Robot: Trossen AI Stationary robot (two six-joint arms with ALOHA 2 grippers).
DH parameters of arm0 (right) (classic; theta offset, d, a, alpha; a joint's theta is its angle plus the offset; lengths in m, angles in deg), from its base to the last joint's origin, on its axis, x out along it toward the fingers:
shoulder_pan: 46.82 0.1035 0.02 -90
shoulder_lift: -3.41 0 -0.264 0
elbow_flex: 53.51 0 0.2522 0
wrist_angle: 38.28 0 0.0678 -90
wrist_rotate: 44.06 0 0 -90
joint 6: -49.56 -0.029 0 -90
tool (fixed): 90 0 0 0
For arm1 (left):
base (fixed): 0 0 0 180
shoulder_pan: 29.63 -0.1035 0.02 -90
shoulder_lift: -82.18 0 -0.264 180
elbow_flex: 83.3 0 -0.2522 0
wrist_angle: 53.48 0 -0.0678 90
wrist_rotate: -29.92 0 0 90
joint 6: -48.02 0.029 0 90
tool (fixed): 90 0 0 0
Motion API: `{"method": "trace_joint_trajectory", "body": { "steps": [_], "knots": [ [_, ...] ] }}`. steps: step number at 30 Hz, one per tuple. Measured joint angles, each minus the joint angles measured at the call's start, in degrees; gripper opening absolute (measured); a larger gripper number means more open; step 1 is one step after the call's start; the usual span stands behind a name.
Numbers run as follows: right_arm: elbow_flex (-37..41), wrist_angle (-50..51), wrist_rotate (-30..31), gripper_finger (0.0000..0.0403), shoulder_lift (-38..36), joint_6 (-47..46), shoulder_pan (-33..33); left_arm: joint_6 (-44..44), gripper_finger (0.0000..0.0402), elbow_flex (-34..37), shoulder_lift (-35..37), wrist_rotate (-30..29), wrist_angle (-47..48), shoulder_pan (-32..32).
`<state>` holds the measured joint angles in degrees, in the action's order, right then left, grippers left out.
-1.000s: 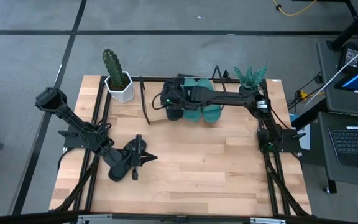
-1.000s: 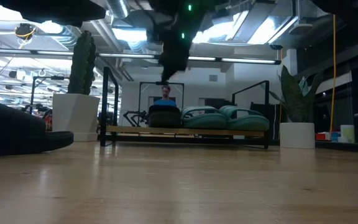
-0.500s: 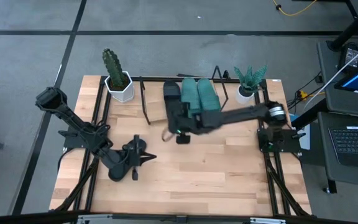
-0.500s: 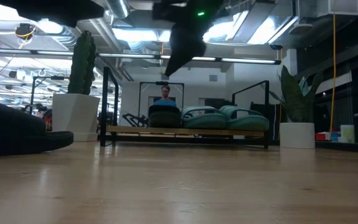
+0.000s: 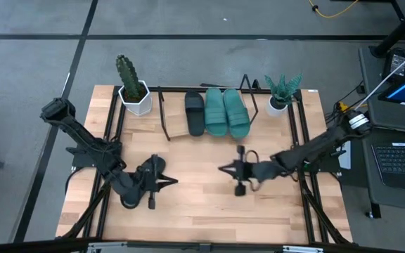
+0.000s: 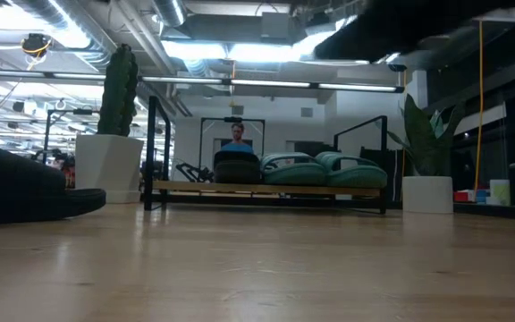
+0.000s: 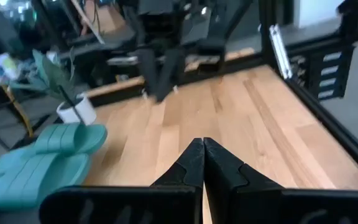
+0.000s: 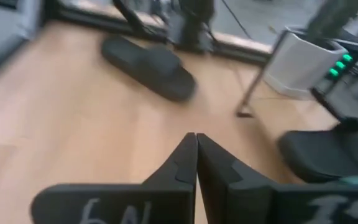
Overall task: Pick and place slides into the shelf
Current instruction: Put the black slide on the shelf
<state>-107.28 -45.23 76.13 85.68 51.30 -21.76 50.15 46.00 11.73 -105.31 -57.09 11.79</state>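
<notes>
The shelf (image 5: 173,129) stands at the table's far middle. On its board rest one black slide (image 5: 195,112) and two teal slides (image 5: 214,111) (image 5: 236,112), side by side; they also show in the low view (image 6: 298,168). A second black slide (image 8: 148,59) lies flat on the tabletop near the left arm, at the low view's left (image 6: 25,188); in the high view that arm partly hides it. My left gripper (image 5: 175,181) is shut and empty over the near left of the table. My right gripper (image 5: 221,169) is shut and empty over the table's middle.
A cactus in a white pot (image 5: 133,91) stands at the far left corner. A leafy plant in a white pot (image 5: 280,95) stands at the far right. Bare wood lies between the two grippers and toward the near edge (image 5: 209,211). A person shows far behind the shelf (image 6: 238,136).
My right gripper has drawn back from the black slide on the shelf, going toward the near edge and somewhat right, to the table's middle. It is now at the low view's top edge. The black slide stays on the shelf beside the teal ones.
</notes>
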Motion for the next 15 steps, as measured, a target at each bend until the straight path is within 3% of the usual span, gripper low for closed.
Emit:
{"method": "trace_joint_trajectory", "body": {
  "steps": [4, 9, 15],
  "knots": [
    [7.7, -10.1, 0.1, 0.0009, -1.4, -1.1, 4.6, -10.3, 0.0, -10.4, -1.5, -3.5, 21.4, 1.3],
    [11.5, -16.5, 0.1, 0.0005, -1.5, -2.4, 8.6, -27.4, 0.0, -23.2, -7.0, -4.1, 47.2, 3.8],
    [12.2, -17.1, 0.4, 0.0015, -1.4, -4.6, 10.4, -40.7, 0.0, -36.8, -17.2, 1.4, 65.0, 6.7]
  ]
}}
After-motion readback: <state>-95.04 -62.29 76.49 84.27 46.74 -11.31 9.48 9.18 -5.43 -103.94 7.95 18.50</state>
